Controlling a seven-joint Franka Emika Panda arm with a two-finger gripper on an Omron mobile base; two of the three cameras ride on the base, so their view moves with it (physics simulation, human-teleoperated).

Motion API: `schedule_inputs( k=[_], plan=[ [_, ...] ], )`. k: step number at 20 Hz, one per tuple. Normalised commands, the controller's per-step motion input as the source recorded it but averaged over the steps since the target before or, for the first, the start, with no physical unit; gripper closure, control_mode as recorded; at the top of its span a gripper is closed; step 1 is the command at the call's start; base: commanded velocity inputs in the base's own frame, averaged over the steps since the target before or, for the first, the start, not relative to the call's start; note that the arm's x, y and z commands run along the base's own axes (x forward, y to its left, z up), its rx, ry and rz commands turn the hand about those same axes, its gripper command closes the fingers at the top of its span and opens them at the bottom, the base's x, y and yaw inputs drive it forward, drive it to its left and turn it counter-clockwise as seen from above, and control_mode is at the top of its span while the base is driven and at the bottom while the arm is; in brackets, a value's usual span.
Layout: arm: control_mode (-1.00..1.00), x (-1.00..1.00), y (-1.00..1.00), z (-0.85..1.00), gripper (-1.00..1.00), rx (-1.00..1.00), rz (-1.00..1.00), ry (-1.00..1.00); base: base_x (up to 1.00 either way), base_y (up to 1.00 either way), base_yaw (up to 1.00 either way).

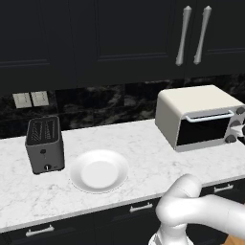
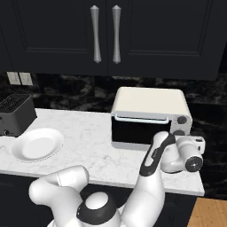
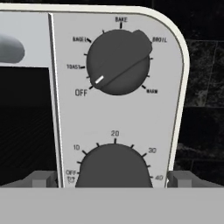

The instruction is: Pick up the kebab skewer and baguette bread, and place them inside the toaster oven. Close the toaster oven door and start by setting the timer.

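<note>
The cream-white toaster oven stands at the right end of the counter. Its dark glass toaster oven door is shut, with the silver bar handle along its top edge. My gripper is open right in front of the oven's knob panel. Its fingertips stand one on each side of the lower timer knob without touching it. The upper mode knob has its white mark near OFF. The kebab skewer and the baguette bread are hidden from view.
An empty white plate lies on the marble counter left of the oven. A dark grey two-slot toaster stands beyond it. Dark upper cabinets hang above, and the counter ends just right of the oven.
</note>
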Motion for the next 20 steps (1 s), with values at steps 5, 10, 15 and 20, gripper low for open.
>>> schedule_inputs(
  k=[5, 10, 15, 20],
  plan=[
    [-1.0, 0.0, 0.0, -0.09, -1.0, 0.0, 0.0, 0.0, 0.0, 0.0, 0.0],
    [-1.0, 0.13, 0.0, 0.0, -1.0, 0.0, 0.0, 0.0, 0.0, 0.0, 0.0],
    [-1.0, 0.13, 0.0, -0.06, -1.0, 0.0, 0.0, 0.0, 0.0, 0.0, 0.0],
    [-1.0, 0.06, 0.0, -0.04, -1.0, 0.0, 0.0, 0.0, 0.0, 0.0, 0.0]
  ],
)
